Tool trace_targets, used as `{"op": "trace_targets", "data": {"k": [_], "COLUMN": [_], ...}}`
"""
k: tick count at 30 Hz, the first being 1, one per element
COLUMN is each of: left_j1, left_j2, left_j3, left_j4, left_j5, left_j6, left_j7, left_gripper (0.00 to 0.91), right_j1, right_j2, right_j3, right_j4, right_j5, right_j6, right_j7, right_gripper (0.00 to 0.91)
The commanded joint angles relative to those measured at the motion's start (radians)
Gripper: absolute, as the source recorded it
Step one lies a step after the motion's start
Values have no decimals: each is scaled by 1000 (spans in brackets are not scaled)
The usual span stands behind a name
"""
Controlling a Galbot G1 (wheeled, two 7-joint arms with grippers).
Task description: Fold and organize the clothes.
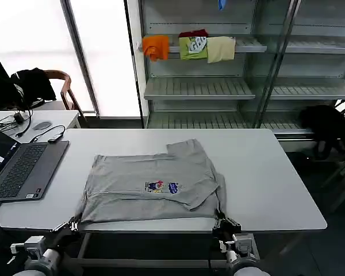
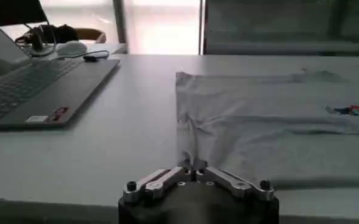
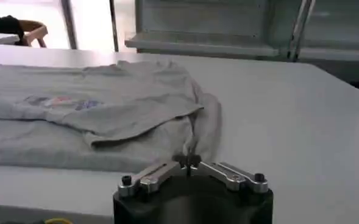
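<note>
While the shirt (image 1: 152, 187) lies partly folded on the table (image 1: 264, 172), its near edge overhanging, the left gripper (image 1: 73, 225) and right gripper (image 1: 220, 221) each pinch a near corner, fingertips visible at the cloth.

Head high, wrists low, sharing shirt (image 1: 152, 184)

Robot lab or test room staged as shop. White tabletop (image 1: 276, 184) with open laptop (image 1: 20, 169) and cables. Behind: grey metal shelves (image 1: 198, 87) holding folded garments (image 1: 190, 46), glass-fronted rack (image 1: 310, 57) beside. Side desk (image 1: 57, 118) with mouse (image 1: 42, 125), wooden chair (image 1: 63, 86), bright windows (image 1: 103, 52).
</note>
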Motion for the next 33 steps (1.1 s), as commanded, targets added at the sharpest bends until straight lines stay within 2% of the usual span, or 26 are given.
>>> {"op": "trace_targets", "data": {"k": [1, 9, 10, 11, 12, 16, 25, 26, 27, 28, 29, 33], "left_j1": [18, -2, -1, -3, -10, -40, -53, -53, -54, -59, -64, -65], "left_j2": [-1, 1, 2, 2, 3, 2, 12, 13, 13, 14, 15, 13], "left_j3": [-4, -15, -18, -18, -17, -5, -5, -6, -6, -5, -5, -6], "left_j4": [7, 38, 36, 34, 36, 50, 57, 56, 57, 61, 64, 52], "left_j5": [1, 20, 20, 19, 18, 20, 18, 17, 17, 17, 15, 3], "left_j6": [-6, -34, -37, -37, -36, -28, -27, -27, -27, -27, -27, -41], "left_j7": [0, -24, -25, -25, -25, -22, -16, -17, -17, -16, -16, -17], "left_gripper": [20, 20, 20, 20, 20, 20, 20, 60, 786, 907, 907, 907], "right_j1": [4, -74, -82, -84, -78, -35, -100, -109, -115, -115, -113, -87], "right_j2": [4, -10, -12, -13, -12, 0, -11, -12, -12, -10, -7, 6], "right_j3": [3, -15, -16, -14, -12, -9, -64, -71, -76, -80, -81, -70], "right_j4": [-11, 67, 75, 72, 67, 18, 89, 97, 100, 100, 99, 92], "right_j5": [-3, -34, -39, -40, -39, -37, -49, -56, -63, -69, -75, -98], "right_j6": [-3, 2, 2, 7, 7, 4, -20, -20, -20, -20, -19, 15], "right_j7": [-3, 5, 9, 15, 16, 26, 46, 51, 55, 56, 58, 81], "right_gripper": [907, 907, 655, 262, 0, 0, 0, 0, 131, 756, 907, 907]}}
